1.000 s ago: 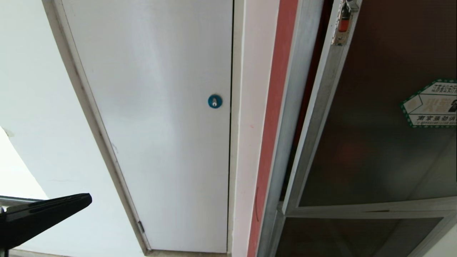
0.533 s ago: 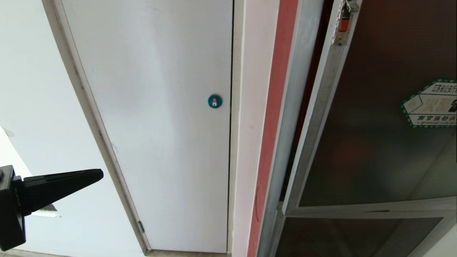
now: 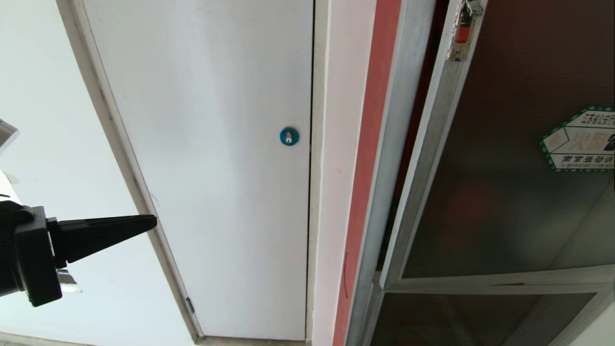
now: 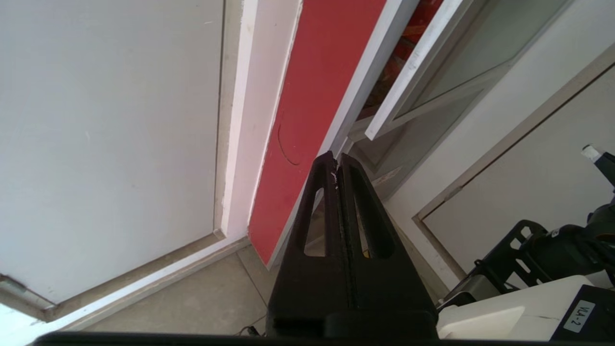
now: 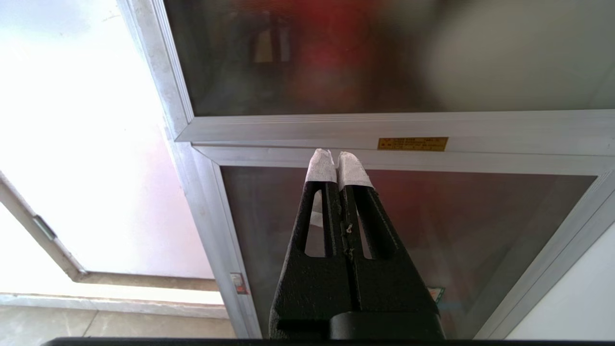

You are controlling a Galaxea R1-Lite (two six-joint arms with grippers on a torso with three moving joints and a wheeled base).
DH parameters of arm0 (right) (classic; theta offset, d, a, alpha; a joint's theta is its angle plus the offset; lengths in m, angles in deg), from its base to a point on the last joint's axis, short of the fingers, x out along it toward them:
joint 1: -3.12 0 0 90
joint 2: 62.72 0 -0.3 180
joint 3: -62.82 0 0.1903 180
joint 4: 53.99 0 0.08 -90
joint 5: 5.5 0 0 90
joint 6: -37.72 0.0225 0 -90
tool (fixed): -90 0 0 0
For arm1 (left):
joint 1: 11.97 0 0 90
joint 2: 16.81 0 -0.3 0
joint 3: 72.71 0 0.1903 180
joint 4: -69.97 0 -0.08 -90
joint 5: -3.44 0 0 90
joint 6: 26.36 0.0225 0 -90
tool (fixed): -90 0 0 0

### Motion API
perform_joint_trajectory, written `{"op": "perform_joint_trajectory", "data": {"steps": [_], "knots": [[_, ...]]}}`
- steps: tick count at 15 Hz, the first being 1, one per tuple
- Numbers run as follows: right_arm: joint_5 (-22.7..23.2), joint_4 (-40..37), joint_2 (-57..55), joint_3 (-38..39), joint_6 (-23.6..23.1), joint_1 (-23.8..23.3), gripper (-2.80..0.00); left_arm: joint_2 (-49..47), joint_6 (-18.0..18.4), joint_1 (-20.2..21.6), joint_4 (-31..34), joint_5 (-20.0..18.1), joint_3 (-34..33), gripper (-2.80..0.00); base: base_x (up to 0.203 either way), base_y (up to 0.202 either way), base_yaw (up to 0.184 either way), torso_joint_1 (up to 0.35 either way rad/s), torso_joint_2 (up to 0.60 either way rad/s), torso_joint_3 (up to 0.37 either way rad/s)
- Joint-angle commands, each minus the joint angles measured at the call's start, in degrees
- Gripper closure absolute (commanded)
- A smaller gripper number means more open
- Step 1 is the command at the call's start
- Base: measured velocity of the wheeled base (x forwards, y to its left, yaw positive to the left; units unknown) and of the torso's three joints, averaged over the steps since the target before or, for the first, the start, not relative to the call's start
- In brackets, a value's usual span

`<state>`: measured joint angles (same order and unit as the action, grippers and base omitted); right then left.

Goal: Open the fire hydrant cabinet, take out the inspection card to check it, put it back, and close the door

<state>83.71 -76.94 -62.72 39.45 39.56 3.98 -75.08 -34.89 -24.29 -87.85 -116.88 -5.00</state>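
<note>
Two claws are closed and hold nothing. The left claw (image 3: 144, 223) sits at 8 o'clock in the head view, well apart from the door (image 3: 504, 202) at 3 o'clock; the right claw (image 5: 338, 166) faces the lower glass panel (image 5: 408, 230). The door stands slightly ajar; full opening, card check, return and closing remain. The fire hydrant cabinet (image 3: 408, 144) interior is largely hidden; the inspection card is not visible.

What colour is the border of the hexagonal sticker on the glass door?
Green, around a white sticker on the door; best seen in the head view.
</note>
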Motion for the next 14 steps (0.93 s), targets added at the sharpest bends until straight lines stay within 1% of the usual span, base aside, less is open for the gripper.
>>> {"op": "perform_joint_trajectory", "data": {"steps": [1,6,11,14], "knots": [[0.0,0.0,-0.1,0.1,0.0,0.0,0.0,-1.3,-0.1,-0.6,0.0,-0.2,0.6,0.0,0.0,0.0,0.0,0.0,0.0,0.0],[0.0,0.0,-0.1,0.2,0.0,0.0,0.0,-4.4,-0.1,-0.7,-0.1,-0.2,2.8,0.0,0.0,0.0,0.0,0.0,0.0,0.0],[0.0,0.0,-0.1,0.2,0.0,0.0,0.0,-6.7,-0.2,-4.3,-0.1,-0.1,4.4,0.0,0.0,0.0,0.0,0.0,0.0,0.0],[0.0,0.0,-0.1,0.2,0.0,0.0,0.0,-8.9,-0.3,-4.7,-0.1,-0.1,6.2,0.0,0.0,0.0,0.0,0.0,0.0,0.0]]}}
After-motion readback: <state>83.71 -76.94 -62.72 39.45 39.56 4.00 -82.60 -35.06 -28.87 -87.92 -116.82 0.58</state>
